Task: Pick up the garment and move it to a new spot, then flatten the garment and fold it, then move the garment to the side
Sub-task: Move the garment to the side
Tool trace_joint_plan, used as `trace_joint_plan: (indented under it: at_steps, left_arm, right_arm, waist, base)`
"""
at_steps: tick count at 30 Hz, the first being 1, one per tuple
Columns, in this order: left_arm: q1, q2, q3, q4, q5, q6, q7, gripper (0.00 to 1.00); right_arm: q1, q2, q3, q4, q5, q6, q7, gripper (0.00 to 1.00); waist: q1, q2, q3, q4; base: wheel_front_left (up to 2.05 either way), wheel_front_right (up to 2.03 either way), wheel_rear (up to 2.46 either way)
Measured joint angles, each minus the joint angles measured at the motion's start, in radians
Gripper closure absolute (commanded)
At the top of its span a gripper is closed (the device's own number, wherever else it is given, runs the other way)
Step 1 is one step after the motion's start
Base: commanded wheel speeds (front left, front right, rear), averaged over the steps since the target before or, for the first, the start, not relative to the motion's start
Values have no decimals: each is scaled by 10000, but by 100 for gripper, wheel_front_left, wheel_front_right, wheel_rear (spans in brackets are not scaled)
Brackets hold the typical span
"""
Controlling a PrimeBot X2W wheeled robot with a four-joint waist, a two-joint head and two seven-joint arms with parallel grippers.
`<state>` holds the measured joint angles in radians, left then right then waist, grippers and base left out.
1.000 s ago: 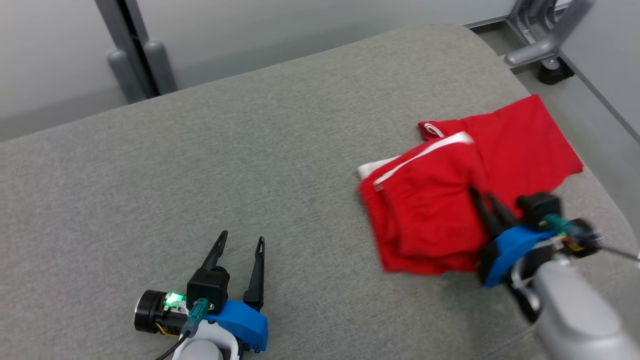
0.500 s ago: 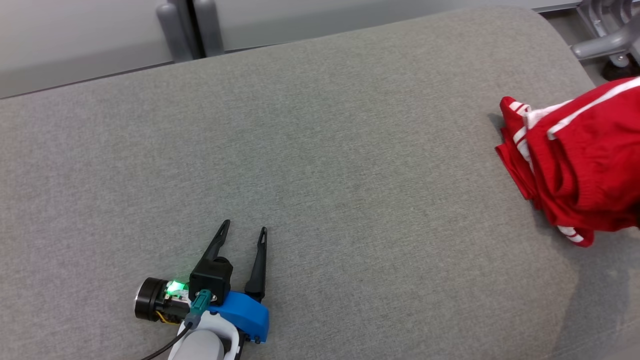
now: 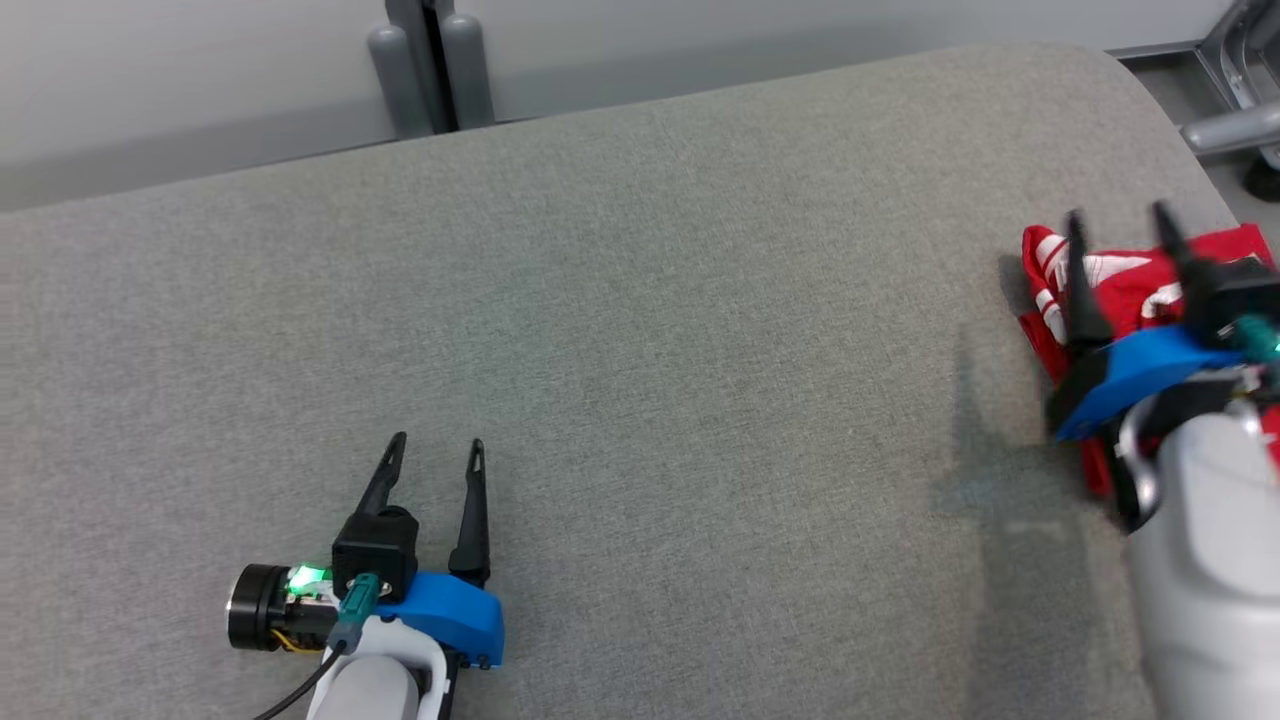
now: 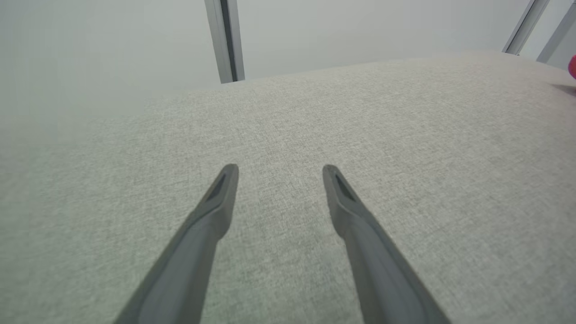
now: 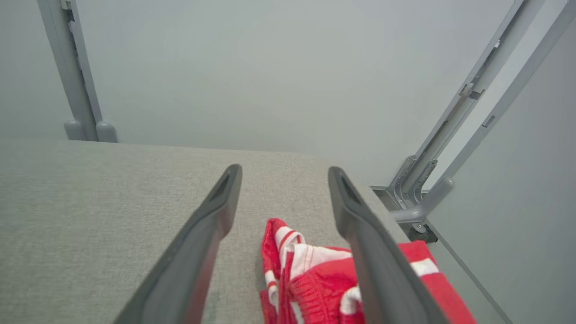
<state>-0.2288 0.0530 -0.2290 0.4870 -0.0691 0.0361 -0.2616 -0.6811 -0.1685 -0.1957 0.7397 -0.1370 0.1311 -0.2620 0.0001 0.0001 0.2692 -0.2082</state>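
The garment (image 3: 1120, 285), red with white stripes, lies bunched at the right end of the grey cushioned surface (image 3: 640, 330). In the right wrist view the garment (image 5: 315, 279) sits below and between my fingers. My right gripper (image 3: 1120, 215) hangs over it, open, with nothing between its fingers; in its own wrist view the right gripper (image 5: 284, 172) shows a wide gap. Much of the cloth is hidden behind the right arm. My left gripper (image 3: 437, 448) rests open at the lower left, far from the garment, and the left gripper (image 4: 279, 170) holds nothing.
A grey post (image 3: 430, 65) stands behind the surface at the back. A metal frame with a foot (image 5: 423, 207) stands off the right end, close to the garment. The surface's rounded right edge (image 3: 1190, 150) lies just past the cloth.
The right gripper was shut on the garment and carried it rightward; now it is open and the garment lies bunched beneath it. The head camera has shifted. The left gripper stays open.
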Motion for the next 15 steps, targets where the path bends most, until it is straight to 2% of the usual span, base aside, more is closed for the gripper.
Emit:
trace_joint_plan:
  at_steps: [5,10,15]
  left_arm:
    - [121,2,247,-215,-10,203,0,0]
    - [334,-6,284,-420,8,324,0,0]
    - [646,-10,301,-533,2,428,0,0]
  right_arm:
    - [1279,871,556,-1248,786,-2,-2,0]
    - [2564,1124,894,-1841,1093,-2,0,0]
    - [3485,1166,1273,-1806,1766,-2,-2,0]
  waist:
    - [-1,0,-328,321]
    - [-2,-1,-687,817]
    - [-2,-1,-1023,1267]
  base:
    - [0,0,0]
    - [0,0,0]
    - [0,0,0]
